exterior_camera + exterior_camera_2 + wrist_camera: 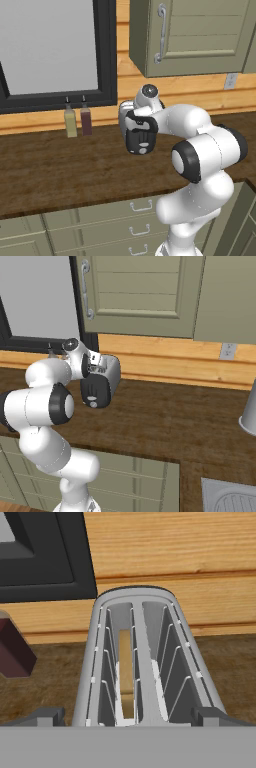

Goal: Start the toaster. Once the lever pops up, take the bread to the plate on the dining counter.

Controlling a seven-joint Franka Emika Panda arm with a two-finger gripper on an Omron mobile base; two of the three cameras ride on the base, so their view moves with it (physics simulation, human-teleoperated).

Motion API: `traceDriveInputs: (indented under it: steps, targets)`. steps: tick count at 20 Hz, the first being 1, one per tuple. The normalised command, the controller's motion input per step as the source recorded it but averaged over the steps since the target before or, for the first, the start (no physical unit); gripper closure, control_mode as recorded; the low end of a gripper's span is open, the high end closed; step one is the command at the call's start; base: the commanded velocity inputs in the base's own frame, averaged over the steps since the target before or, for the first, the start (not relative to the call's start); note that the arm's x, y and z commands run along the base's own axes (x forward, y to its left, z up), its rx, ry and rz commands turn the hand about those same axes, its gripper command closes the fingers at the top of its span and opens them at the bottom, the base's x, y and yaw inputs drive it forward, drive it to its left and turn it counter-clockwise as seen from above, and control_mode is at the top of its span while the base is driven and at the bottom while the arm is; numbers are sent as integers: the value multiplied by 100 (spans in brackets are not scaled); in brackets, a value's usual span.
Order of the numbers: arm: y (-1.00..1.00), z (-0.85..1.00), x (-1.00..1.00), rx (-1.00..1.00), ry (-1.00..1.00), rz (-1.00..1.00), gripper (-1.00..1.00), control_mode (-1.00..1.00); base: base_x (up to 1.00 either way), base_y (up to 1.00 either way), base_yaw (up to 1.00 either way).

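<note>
Toaster (135, 662) is showing silver shell, black end panel; bread (126, 667) in left slot is reading tan-brown. Countertop (60, 165) is showing dark brown wood grain, drawers (100, 220) pale grey-green. Wall planks (170, 547) are looking light orange wood. Bottles: one yellowish (70, 121), one dark maroon (86, 120).

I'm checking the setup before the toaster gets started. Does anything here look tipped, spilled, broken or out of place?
Nothing stands out. The toaster stands upright on the countertop, with the bread seated straight down in one slot. The two bottles stand upright by the wall, and no spill shows on the wood.
</note>
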Motion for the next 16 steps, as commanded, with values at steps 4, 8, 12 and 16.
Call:
traceDriveInputs:
  steps: [4, 8, 12, 16]
  targets:
    - [0, 0, 0, 0, 0, 0, -100, -100, 0, 0, 0]
    - [0, 0, 0, 0, 0, 0, -100, -100, 0, 0, 0]
    - [0, 0, 0, 0, 0, 0, -100, -100, 0, 0, 0]
    - [0, 0, 0, 0, 0, 0, -100, -100, 0, 0, 0]
